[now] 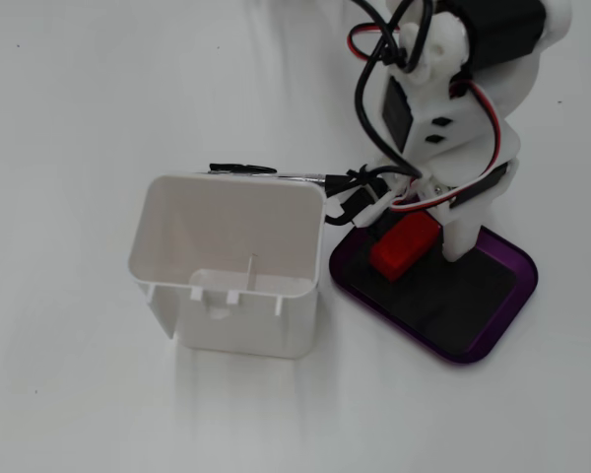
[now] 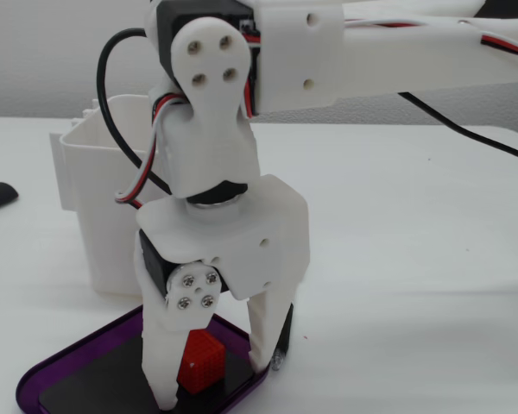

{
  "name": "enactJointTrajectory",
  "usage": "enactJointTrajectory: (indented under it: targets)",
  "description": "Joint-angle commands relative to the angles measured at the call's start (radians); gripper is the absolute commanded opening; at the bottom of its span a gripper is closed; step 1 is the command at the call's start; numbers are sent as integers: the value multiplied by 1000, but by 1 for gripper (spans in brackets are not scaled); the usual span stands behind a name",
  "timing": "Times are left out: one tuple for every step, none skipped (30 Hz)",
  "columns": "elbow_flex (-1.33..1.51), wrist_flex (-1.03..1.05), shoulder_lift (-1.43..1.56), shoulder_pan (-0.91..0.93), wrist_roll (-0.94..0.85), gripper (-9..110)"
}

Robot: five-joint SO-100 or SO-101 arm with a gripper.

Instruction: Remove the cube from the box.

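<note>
Here, jaws (image 2: 214, 390) spread, straddling red cube (image 1: 404, 243) inside purple box (image 1: 492, 325); no readable writing.

The arm (image 1: 453, 108) is covering the box's (image 1: 492, 335) far corner in a fixed view; the gripper (image 2: 211, 392) is hiding part of the cube (image 2: 198, 362), perhaps touching it.

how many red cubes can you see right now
1. The cube sits inside the box, between the fingers of the gripper, near the box end closest to the white container. The container's visible interior shows no cube; the arm could hide others.
</note>
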Motion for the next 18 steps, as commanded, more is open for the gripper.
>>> enactJointTrajectory:
  targets:
    - [-9,-5,69,6,-8,21]
    - [-9,-5,72,6,-8,21]
    - [-9,-6,74,6,-8,21]
    - [-9,-6,75,6,-9,21]
    - [-9,-6,75,6,-9,21]
    - [-9,-6,75,8,-9,21]
    - [-9,-6,75,8,-17,21]
    - [-9,-6,75,8,-29,21]
    - [-9,-6,77,9,-34,21]
    - [-9,-6,77,15,-35,21]
    - [-11,-6,77,29,-35,21]
    - [-11,-6,78,40,-35,21]
    - [-11,-6,78,49,-35,21]
    - [-12,-6,78,55,-35,21]
    - [-25,-6,78,63,-35,21]
    - [-41,-5,77,69,-35,21]
    - [-57,-3,75,74,-35,21]
    - [-71,-3,75,78,-35,21]
